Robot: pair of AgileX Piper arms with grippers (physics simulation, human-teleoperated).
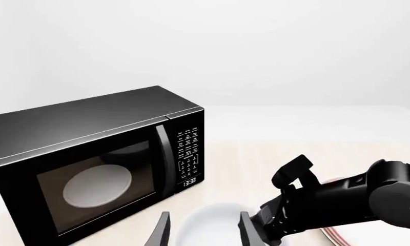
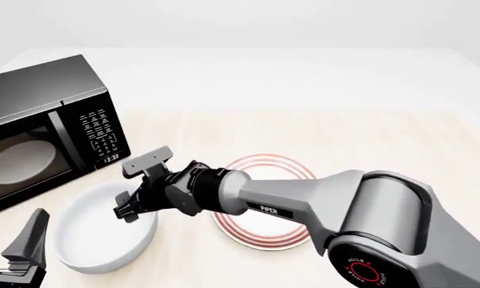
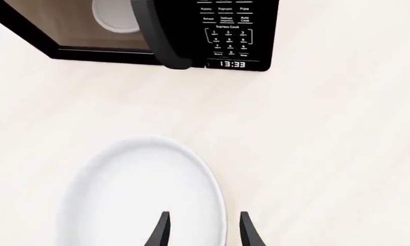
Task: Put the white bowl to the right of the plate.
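Glossy plain white deep-sided round bowl (image 2: 100, 231) sits on the table to the left of the flat white plate with red rings round its rim (image 2: 266, 204), close beside it and just in front of the black microwave oven (image 2: 40, 132), so the task's placement is not yet made: the bowl has to end on the plate's other side. The right arm reaches across over the plate, and the right gripper (image 2: 128, 207) hangs at the bowl's far-right rim; in the right wrist view its two dark fingers (image 3: 160, 230) stand apart with the rim (image 3: 215, 205) running between them, so the jaws are spread and straddling the wall without closing on it, which I judge to be a lineup for a rim pinch. That hold suits a deep bowl, since the thin wall offers the only edge narrow enough to clamp. The left gripper (image 2: 24, 249) waits low at the near-left corner, clear of the bowl, its fingers also parted around nothing. The microwave's door is shut, a pale turntable showing through the glass, its clock lit. The tabletop (image 2: 344, 138) is pale, lightly wood-grained, and the backdrop is plain white
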